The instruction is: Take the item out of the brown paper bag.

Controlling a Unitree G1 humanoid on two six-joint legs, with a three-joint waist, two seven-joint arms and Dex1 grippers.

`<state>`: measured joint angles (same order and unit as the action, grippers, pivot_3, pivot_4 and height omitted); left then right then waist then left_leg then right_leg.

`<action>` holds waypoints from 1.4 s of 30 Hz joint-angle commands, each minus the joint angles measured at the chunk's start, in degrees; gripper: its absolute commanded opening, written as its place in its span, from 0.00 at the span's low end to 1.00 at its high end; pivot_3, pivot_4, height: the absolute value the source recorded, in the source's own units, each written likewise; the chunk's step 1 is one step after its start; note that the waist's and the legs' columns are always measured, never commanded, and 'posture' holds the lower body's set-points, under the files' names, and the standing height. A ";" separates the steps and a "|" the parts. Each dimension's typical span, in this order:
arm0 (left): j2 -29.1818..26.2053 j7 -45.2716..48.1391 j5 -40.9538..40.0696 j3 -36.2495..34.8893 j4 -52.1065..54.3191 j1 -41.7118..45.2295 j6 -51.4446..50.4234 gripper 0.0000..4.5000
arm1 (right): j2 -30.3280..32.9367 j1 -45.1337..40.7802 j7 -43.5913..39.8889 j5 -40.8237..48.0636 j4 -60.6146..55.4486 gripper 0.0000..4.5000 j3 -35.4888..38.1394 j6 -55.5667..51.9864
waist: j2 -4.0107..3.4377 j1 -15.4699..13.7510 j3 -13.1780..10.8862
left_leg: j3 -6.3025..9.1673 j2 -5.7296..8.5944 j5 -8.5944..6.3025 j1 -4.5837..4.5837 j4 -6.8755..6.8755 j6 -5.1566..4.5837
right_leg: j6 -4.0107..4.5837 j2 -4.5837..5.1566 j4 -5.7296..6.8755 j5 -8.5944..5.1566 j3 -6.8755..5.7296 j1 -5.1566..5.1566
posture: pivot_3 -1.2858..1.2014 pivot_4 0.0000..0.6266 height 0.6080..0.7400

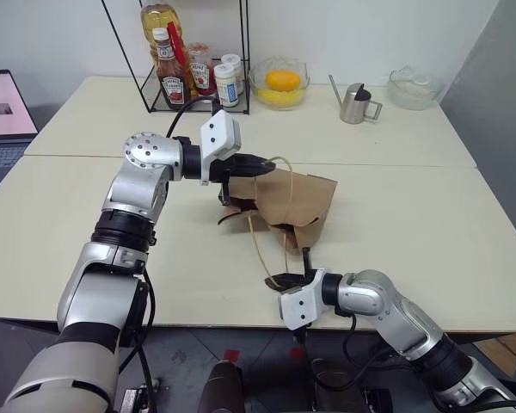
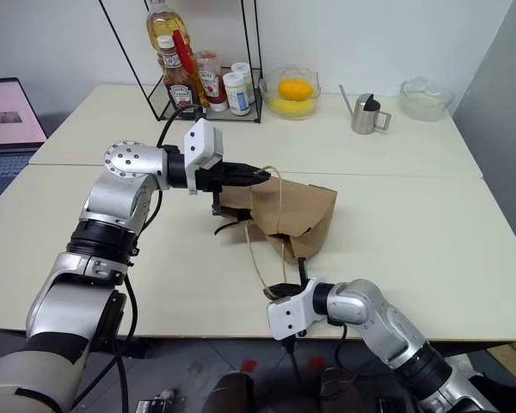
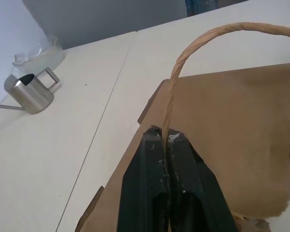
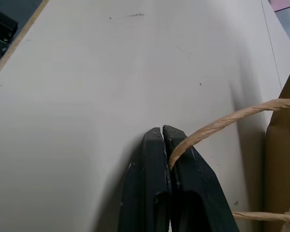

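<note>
Pinching two cord handles (image 3: 170,104), one brown paper bag (image 1: 299,202)

The paper bag (image 1: 297,202) is matt brown kraft, creased, with a saw-toothed cut edge. Its 2 handles (image 3: 193,46) are twisted tan paper cord, rough and fibrous. The table (image 1: 430,232) is smooth, matt cream. The small watering can (image 1: 357,103) is brushed metal with a dull shine. The left gripper (image 3: 165,140) has black fingers, scuffed with pale marks.
</note>
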<state>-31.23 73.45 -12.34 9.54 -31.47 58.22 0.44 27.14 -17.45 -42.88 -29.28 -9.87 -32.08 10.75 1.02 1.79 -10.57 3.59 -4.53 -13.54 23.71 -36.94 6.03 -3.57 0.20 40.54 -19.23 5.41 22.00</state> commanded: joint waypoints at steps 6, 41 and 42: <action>0.53 -2.08 -0.31 -3.43 -0.24 6.30 0.12 0.00 | 1.63 1.95 -3.23 -0.91 0.08 0.00 -2.38 -0.35 | 0.00 0.00 0.00 | 0.00 0.00 0.02 0.00 0.00 0.04 | 0.00 0.00 0.00 0.00 0.00 0.00 | 0.52 0.24 1.00; 3.04 -4.55 -1.10 -5.82 0.63 8.81 -4.94 0.00 | 6.24 1.41 -6.33 5.98 -10.12 0.14 5.33 -4.36 | 0.02 -0.06 0.00 | 0.03 0.01 -0.02 -0.43 0.10 -0.01 | 0.00 0.01 -0.26 -0.01 -0.04 -0.57 | 0.52 0.24 1.00; 3.19 -4.55 -1.14 -5.82 0.71 8.73 -5.01 0.00 | 6.21 1.43 -6.31 6.09 -10.80 0.21 5.74 -4.55 | 0.02 -0.06 0.00 | 0.03 0.01 -0.02 -0.43 0.10 -0.01 | -0.01 0.01 -0.26 -0.01 -0.04 -0.57 | 0.52 0.24 1.00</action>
<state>-28.23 69.31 -12.48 5.22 -33.34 66.20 -4.72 33.53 -15.54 -49.08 -24.75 -17.67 -27.92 6.52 1.04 1.72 -10.57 3.62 -4.52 -13.56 23.29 -36.84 6.02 -3.58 0.21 40.28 -19.23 5.37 21.43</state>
